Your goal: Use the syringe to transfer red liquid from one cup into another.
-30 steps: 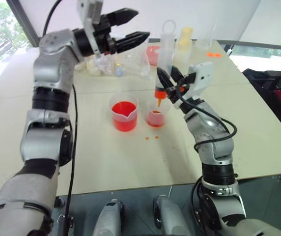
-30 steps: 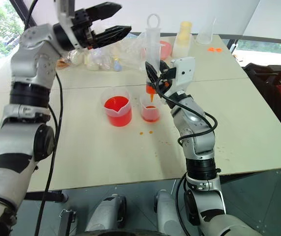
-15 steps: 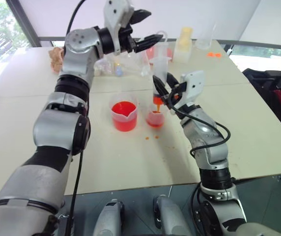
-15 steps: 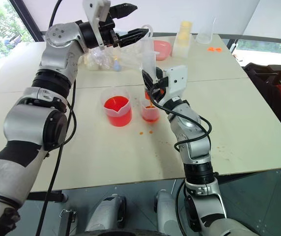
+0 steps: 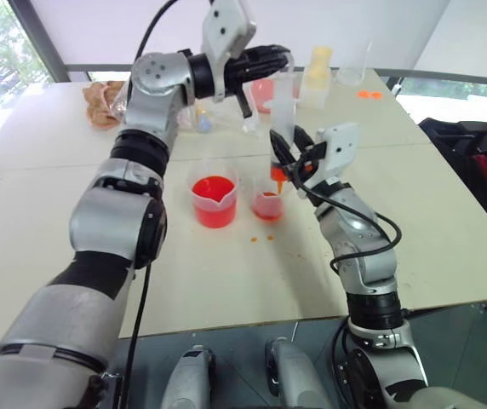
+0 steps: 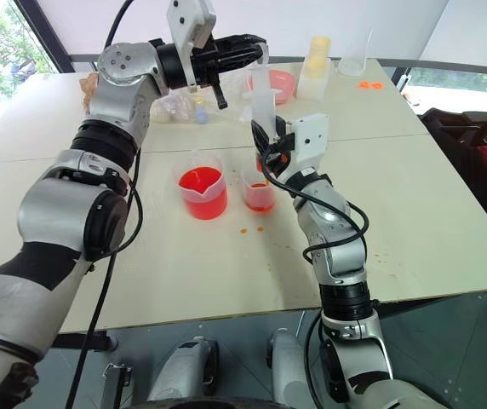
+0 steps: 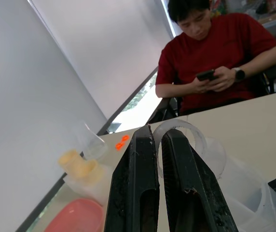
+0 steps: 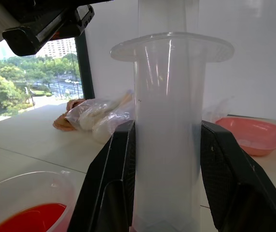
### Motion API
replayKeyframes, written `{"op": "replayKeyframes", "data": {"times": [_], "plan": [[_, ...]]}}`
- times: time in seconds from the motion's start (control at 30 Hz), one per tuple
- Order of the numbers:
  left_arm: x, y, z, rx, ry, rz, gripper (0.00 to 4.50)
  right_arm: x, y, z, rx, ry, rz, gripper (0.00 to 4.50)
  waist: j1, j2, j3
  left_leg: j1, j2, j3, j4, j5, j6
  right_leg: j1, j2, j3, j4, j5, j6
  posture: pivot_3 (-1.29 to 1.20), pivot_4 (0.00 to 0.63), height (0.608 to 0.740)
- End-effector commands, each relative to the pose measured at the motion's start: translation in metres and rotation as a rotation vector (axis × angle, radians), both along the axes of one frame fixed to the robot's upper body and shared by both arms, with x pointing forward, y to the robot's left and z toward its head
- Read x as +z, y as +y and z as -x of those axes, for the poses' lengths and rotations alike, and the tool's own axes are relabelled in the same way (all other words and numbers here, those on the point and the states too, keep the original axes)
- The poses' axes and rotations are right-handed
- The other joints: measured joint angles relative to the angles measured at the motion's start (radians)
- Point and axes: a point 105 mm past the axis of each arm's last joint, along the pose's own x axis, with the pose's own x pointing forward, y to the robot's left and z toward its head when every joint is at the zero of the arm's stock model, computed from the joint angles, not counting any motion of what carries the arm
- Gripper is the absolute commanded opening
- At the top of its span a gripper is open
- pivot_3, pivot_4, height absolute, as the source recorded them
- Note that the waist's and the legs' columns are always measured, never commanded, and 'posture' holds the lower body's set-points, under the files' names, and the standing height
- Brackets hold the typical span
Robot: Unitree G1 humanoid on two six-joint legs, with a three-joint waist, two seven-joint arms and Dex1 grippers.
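We see the clear syringe (image 5: 282, 111) upright in our right gripper (image 5: 288, 153), orange tip over the smaller cup (image 5: 267, 204) just below; the spouted beaker (image 5: 214, 199) of red liquid (image 5: 214, 211) stands beside it.

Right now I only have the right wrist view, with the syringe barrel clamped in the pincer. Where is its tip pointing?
Observer: The orange tip hangs just above the smaller cup, which holds a little red liquid.
Operator: And the left pincer, is it on the plunger?
Observer: The left pincer is shut right at the plunger ring; I cannot tell whether it grips the ring.
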Motion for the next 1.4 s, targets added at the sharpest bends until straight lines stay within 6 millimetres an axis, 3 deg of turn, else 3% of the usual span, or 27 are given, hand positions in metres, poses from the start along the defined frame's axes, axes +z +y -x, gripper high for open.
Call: {"op": "replayKeyframes", "data": {"times": [0.03,0.57,0.9,1.0,1.03,1.3,1.4], "plan": [[0.000,-0.009,0.014,-0.112,-0.001,-0.010,0.04,0.027,0.009,0.013,0.045,-0.114,-0.018,1.30,0.000,0.000,0.000,0.000,0.000,0.000,0.000,0.000,0.000,0.000,0.000,0.000,0.000,0.000,0.000,0.00,0.150,0.740],[-0.057,-0.017,0.026,-0.187,0.162,-0.039,0.04,0.047,0.005,0.016,0.041,-0.171,-0.024,1.30,0.002,0.000,0.000,0.000,0.000,0.000,0.001,0.000,0.000,0.000,0.000,0.000,0.000,0.000,0.000,0.00,0.150,0.740],[-0.067,-0.016,0.028,-0.175,0.196,-0.028,0.04,0.065,-0.004,0.017,0.013,-0.230,-0.019,1.30,0.003,0.000,0.000,0.000,0.000,0.000,0.001,0.000,0.000,0.000,0.000,0.000,0.000,0.000,0.000,0.00,0.150,0.740],[-0.062,-0.015,0.029,-0.184,0.202,-0.006,0.04,0.069,-0.004,0.018,0.015,-0.247,-0.006,1.30,0.003,0.000,0.000,0.000,0.000,0.000,0.001,0.000,0.000,0.000,0.000,0.000,0.000,0.000,0.000,0.00,0.150,0.740],[-0.059,-0.014,0.030,-0.195,0.211,0.007,0.76,0.070,-0.004,0.018,0.017,-0.250,0.000,1.30,0.003,0.000,0.000,0.000,0.000,0.000,0.001,0.000,0.000,0.000,0.000,0.000,0.000,0.000,0.000,0.00,0.150,0.740],[-0.019,0.015,0.043,-0.245,0.242,0.166,4.22,0.090,-0.003,0.032,0.038,-0.296,-0.029,1.30,-0.003,0.000,0.000,0.000,0.001,0.000,0.001,0.000,0.000,0.000,0.000,0.000,0.001,0.000,0.000,0.00,0.150,0.740],[-0.008,0.037,0.043,-0.190,0.244,0.209,4.22,0.091,-0.005,0.035,0.046,-0.280,-0.043,1.30,-0.002,0.001,0.000,0.001,0.001,0.000,0.001,0.000,0.000,0.000,0.001,0.001,0.001,0.000,0.000,0.00,0.150,0.740]]}}
